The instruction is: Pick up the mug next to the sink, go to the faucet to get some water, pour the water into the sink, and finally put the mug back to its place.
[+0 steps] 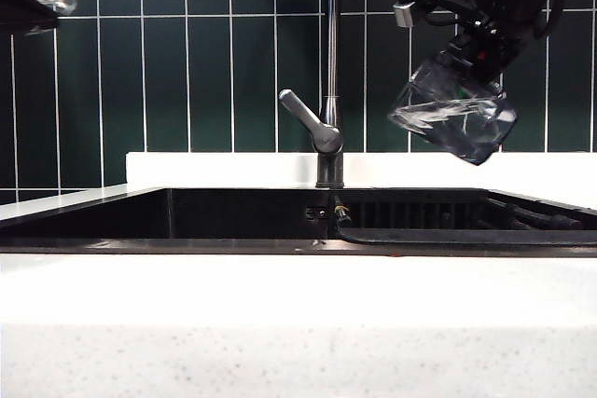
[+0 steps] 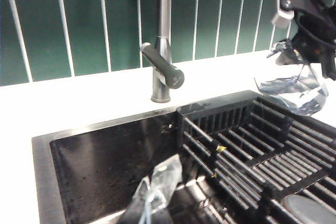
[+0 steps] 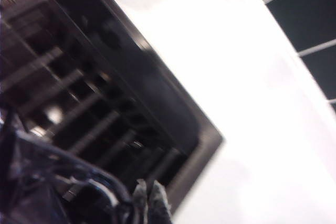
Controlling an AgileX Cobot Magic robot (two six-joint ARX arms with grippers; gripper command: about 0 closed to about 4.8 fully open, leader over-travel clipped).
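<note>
The mug (image 1: 454, 116) hangs tilted in the air, grasped by the right tool (image 1: 464, 61), which clamps on its upper part from above; the clear faceted walls slant down and toward the faucet (image 1: 328, 128). Below this tool lies the ribbed rack section of the sink (image 1: 242, 245), and the faucet stands off to the side of it, upright pipe rising out of the exterior view, angled lever pointing away from the mug. The left wrist view gives what the side-on exterior view cannot: a look down into the sink (image 2: 43, 153), with the rack (image 2: 252, 150) filling the half under the mug (image 2: 294, 90) and the bare basin floor in the half before the faucet (image 2: 164, 61), which stands on the white tabletop (image 2: 79, 103) behind the rim. That view also shows the left tool (image 2: 152, 195) at its lower edge, fingertips pressed together on something clear, above the basin. In the exterior view the left tool (image 1: 42, 6) sits high at the far left edge, well apart from the mug. The right wrist view is blurred: the right tool (image 3: 152, 203) shows as pale fingertips clenched together, with the sink (image 3: 205, 145) corner and the tabletop (image 3: 252, 129) beyond; the mug itself cannot be made out there.
</note>
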